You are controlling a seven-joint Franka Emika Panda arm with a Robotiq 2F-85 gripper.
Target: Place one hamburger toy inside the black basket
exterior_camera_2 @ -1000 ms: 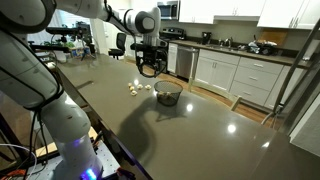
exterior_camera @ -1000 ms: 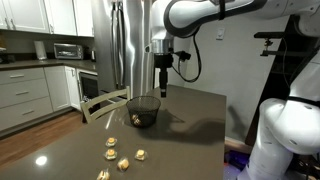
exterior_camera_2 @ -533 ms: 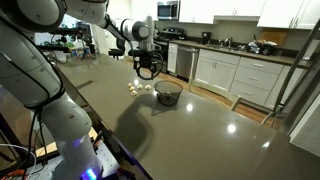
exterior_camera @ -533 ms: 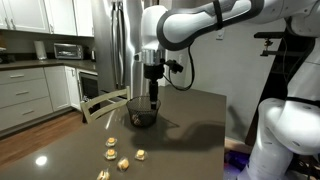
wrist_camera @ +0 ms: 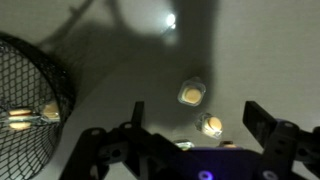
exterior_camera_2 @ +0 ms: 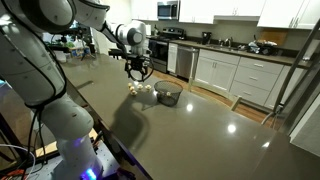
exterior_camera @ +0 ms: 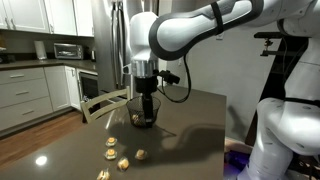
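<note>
The black basket (exterior_camera: pixel 133 103) stands on the dark table and also shows in the other exterior view (exterior_camera_2: pixel 168 93). In the wrist view it sits at the left edge (wrist_camera: pixel 28 70), with two tan toys inside (wrist_camera: pixel 47 110). Several hamburger toys (exterior_camera: pixel 122 162) lie loose on the table beside it (exterior_camera_2: pixel 135 88). My gripper (exterior_camera: pixel 146 103) is open and empty. It hangs beside the basket, over the loose toys (exterior_camera_2: pixel 137 72). In the wrist view two hamburger toys (wrist_camera: pixel 191 94) lie between and just ahead of my open fingers (wrist_camera: pixel 197 115).
The dark table (exterior_camera: pixel 190 140) ends at a near edge (exterior_camera_2: pixel 110 140). A fridge (exterior_camera: pixel 112 45) and white kitchen cabinets (exterior_camera: pixel 25 95) stand behind it. A white robot base (exterior_camera: pixel 290 135) stands at the table's side.
My gripper has moved from above the basket sideways and down, toward the loose hamburger toys. It stays open. The basket and toys have not moved.
</note>
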